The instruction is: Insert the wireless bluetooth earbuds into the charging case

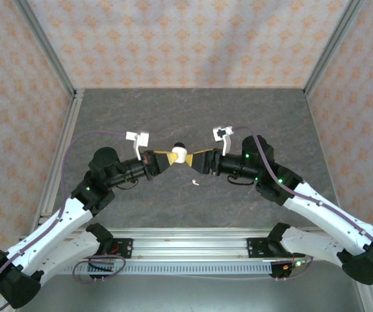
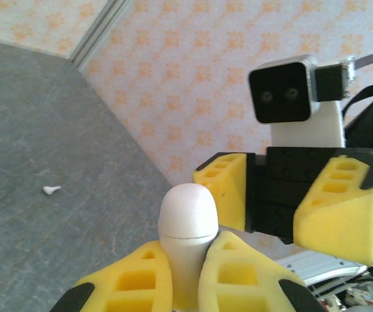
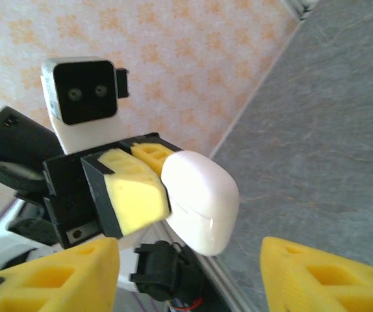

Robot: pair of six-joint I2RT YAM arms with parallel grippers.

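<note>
- Overhead, two white-and-black robot arms are reaching inward over a dark grey, stone-patterned tabletop (image 1: 108, 110) and meeting near its middle.
- Between them, the left gripper (image 1: 168, 158) is clamping a small, rounded, glossy white plastic charging case (image 1: 179, 155) above the table. The right gripper (image 1: 197, 158) is facing the case from just beside it.
- One tiny white short-stemmed earbud (image 1: 195, 182) is lying on the tabletop near the case, on the side toward the arm bases and apart from both grippers.
- From the left wrist, two yellow foam fingers (image 2: 131, 279) are pressing on either side of the case. The case is standing upright with a seam line around it, and its lid is looking closed. The right gripper is sitting opposite with its jaws spread and nothing between them. The white earbud is lying on the table off to the left.
- From the right wrist, that gripper's own yellow fingers (image 3: 56, 276) are standing wide apart and holding nothing. The case is sitting just ahead in the left gripper's grip.
</note>
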